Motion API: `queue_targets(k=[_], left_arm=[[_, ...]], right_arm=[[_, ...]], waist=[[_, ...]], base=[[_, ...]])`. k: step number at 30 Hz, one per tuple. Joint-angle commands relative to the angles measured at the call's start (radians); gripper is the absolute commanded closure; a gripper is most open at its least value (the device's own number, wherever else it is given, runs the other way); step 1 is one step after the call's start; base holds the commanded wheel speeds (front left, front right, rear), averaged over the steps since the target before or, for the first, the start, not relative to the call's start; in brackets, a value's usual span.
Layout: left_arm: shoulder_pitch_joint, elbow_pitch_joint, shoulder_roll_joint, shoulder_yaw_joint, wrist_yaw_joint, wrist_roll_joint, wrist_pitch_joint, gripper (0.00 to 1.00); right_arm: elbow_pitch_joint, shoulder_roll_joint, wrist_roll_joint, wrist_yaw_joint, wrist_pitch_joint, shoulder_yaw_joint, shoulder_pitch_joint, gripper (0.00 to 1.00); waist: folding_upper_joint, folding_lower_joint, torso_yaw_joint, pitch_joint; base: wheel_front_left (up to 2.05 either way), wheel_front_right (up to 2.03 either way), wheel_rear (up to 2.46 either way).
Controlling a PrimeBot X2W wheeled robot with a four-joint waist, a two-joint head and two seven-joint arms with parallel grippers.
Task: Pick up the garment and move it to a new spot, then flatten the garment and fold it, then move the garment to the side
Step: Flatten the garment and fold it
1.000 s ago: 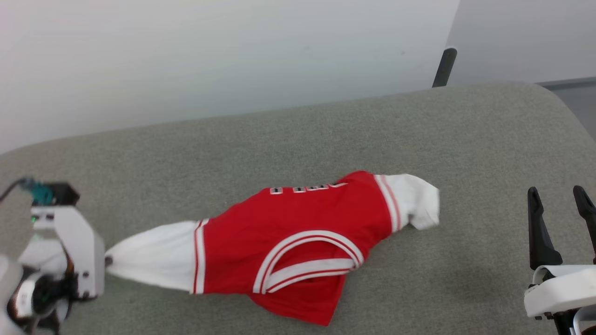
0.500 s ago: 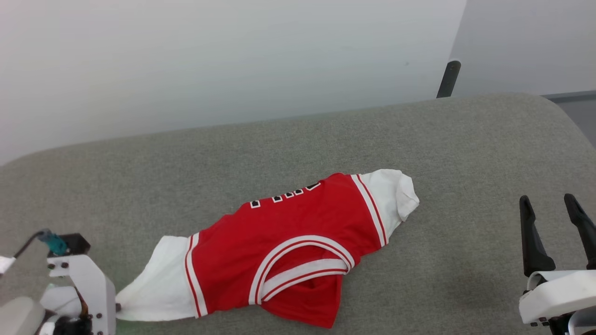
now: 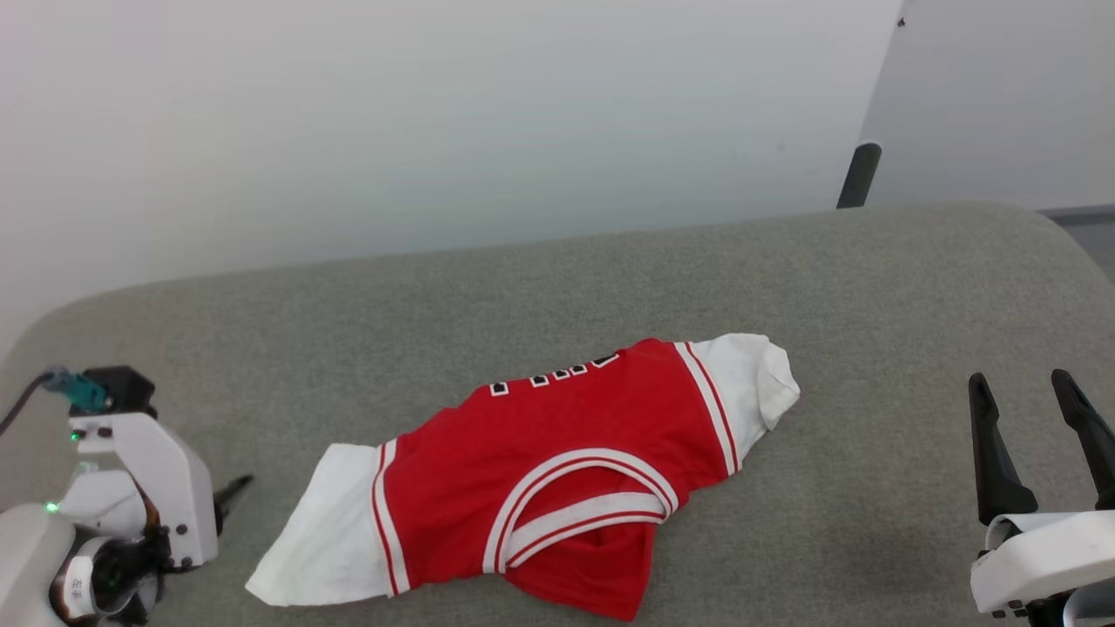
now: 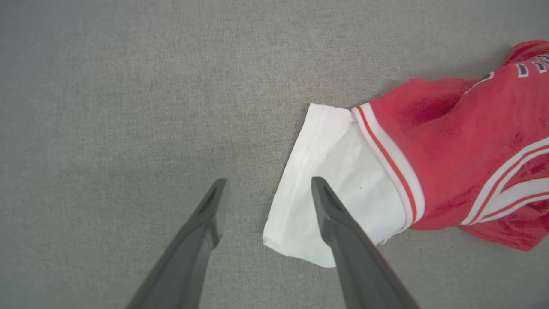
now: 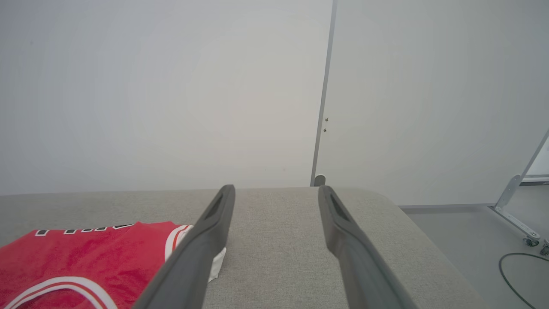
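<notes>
- The red garment (image 3: 557, 461) lies in the middle of the grey surface (image 3: 784, 270).
- It is long from side to side and a bit tilted.
- One white sleeve (image 3: 322, 531) points at the left hand (image 4: 268, 183). The other sleeve (image 3: 753, 383) points far and to the right.
- The left hand is spread wide and holds nothing. It is just beside the near sleeve.
- The right hand (image 3: 1019, 381) is spread wide too, well apart from the garment.

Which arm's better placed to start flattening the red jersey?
Left, likely. The left pincer stands open at one white sleeve of the red jersey-style shirt, one finger over the cuff. The right pincer, also open, hangs apart from the other sleeve over grey cushion.
</notes>
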Motion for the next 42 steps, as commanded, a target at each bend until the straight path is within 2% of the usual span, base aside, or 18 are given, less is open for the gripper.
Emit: queue_targets(k=[1, 7, 14, 18, 27, 33, 42], left_arm=[[0.004, -0.023, 0.005, 0.006, 0.007, 0.012, -0.018, 0.00], [0.050, -0.124, 0.007, 0.018, 0.038, 0.010, -0.053, 0.00], [0.093, -0.212, 0.030, 0.023, 0.077, 0.001, -0.038, 0.00], [0.086, -0.223, 0.029, 0.006, 0.074, -0.003, -0.004, 0.00], [0.037, -0.134, 0.004, -0.031, 0.048, -0.029, 0.085, 0.00], [0.004, -0.028, 0.002, -0.066, 0.023, -0.020, 0.143, 0.00], [-0.034, 0.106, -0.033, -0.071, 0.013, -0.055, 0.188, 0.00]], right_arm=[[-0.002, 0.003, 0.009, -0.001, 0.004, -0.001, 0.009, 0.00], [-0.006, 0.003, 0.017, -0.001, 0.000, -0.009, 0.023, 0.00], [-0.020, 0.003, 0.021, -0.001, 0.006, -0.021, 0.023, 0.00], [-0.033, 0.003, 0.021, -0.001, 0.013, -0.022, 0.013, 0.00], [-0.051, 0.003, 0.016, -0.001, 0.027, -0.008, -0.025, 0.00], [-0.063, 0.003, 0.013, -0.001, 0.039, 0.000, -0.049, 0.00], [-0.074, 0.003, 0.000, -0.001, 0.047, 0.007, -0.084, 0.00]], waist=[[-0.0001, 0.0000, 0.012, -0.016], [-0.0001, 0.0000, 0.035, -0.053], [-0.0001, 0.0000, 0.053, -0.066], [-0.0001, 0.0000, 0.056, -0.054], [-0.0001, 0.0000, 0.030, 0.003], [-0.0001, 0.0000, 0.005, 0.054], [-0.0001, 0.0000, -0.016, 0.110]], base=[[0.00, 0.00, 0.00], [0.00, 0.00, 0.00], [0.00, 0.00, 0.00], [0.00, 0.00, 0.00], [0.00, 0.00, 0.00], [0.00, 0.00, 0.00], [0.00, 0.00, 0.00]])
